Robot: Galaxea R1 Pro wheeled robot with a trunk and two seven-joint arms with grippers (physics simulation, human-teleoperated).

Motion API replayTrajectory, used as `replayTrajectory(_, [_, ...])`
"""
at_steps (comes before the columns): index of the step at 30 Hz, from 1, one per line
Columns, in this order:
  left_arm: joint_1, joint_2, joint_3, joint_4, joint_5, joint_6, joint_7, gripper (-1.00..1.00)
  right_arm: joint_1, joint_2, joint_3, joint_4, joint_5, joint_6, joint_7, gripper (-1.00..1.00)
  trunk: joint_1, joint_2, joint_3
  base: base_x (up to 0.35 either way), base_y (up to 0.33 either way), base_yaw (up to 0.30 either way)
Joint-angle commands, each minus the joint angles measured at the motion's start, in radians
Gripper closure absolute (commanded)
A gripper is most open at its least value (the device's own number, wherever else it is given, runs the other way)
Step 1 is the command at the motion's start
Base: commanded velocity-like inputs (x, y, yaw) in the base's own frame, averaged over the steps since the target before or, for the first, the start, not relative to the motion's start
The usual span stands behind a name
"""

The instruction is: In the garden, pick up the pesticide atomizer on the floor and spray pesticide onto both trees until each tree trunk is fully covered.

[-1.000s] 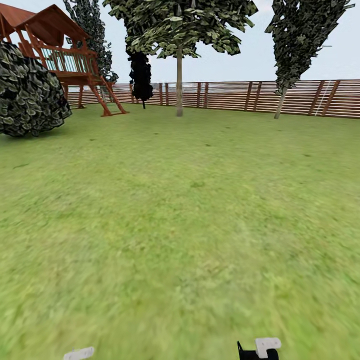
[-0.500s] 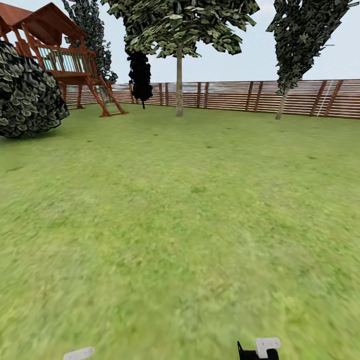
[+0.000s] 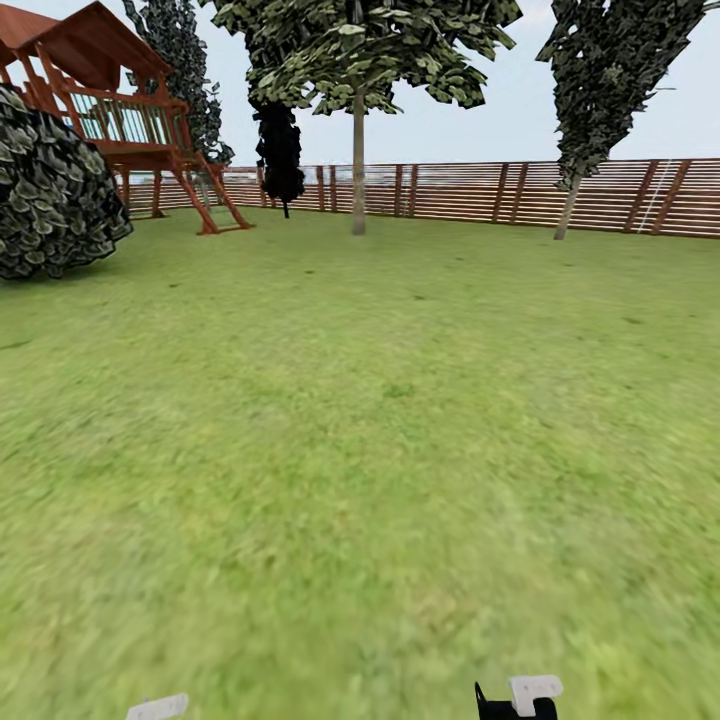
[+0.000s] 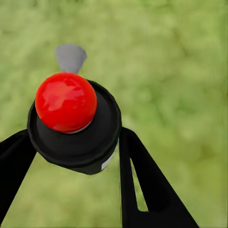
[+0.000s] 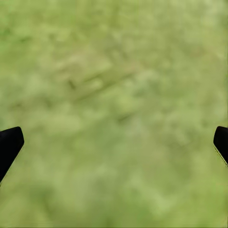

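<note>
While crossing the lawn [image 3: 360, 450], catalogue as follows.
Head view, trees: 2 trunks, [image 3: 358, 165] and [image 3: 567, 208], stand well ahead by the fence [image 3: 480, 190]; drive close before spraying.
Left wrist view, atomizer [image 4: 73, 126]: black body, red knob, grey nozzle; left gripper [image 4: 76, 156] clenched around it.
Right wrist view, right gripper [image 5: 114, 142]: spread wide, empty, above grass.

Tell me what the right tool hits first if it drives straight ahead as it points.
Probably the green grass lawn: the right tool is open, nothing between its black fingertips, though depth is unclear.
</note>
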Motion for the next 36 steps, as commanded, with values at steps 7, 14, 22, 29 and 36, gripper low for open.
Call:
replayTrajectory(7, [0.0, 0.0, 0.0, 0.0, 0.0, 0.0, 0.0, 1.0, 0.0, 0.0, 0.0, 0.0, 0.0, 0.0, 0.0, -1.0, 0.0, 0.0, 0.0, 0.339, 0.0, 0.0])
replayTrajectory(14, [0.0, 0.0, 0.0, 0.0, 0.0, 0.0, 0.0, 1.0, 0.0, 0.0, 0.0, 0.001, 0.0, 0.0, 0.0, -1.0, 0.0, 0.0, 0.0, 0.339, 0.0, 0.0])
replayTrajectory(22, [0.0, 0.0, 0.0, 0.0, 0.0, 0.0, 0.0, 1.0, 0.0, 0.0, 0.0, 0.001, 0.0, 0.0, 0.0, -1.0, 0.0, 0.0, 0.0, 0.339, 0.0, 0.0])
replayTrajectory(29, [0.0, 0.0, 0.0, 0.0, 0.0, 0.0, 0.0, 1.0, 0.0, 0.0, 0.0, 0.0, 0.0, 0.0, 0.0, -1.0, 0.0, 0.0, 0.0, 0.339, 0.0, 0.0])
replayTrajectory(36, [0.0, 0.0, 0.0, 0.0, 0.0, 0.0, 0.0, 1.0, 0.0, 0.0, 0.0, 0.0, 0.0, 0.0, 0.0, -1.0, 0.0, 0.0, 0.0, 0.339, 0.0, 0.0])
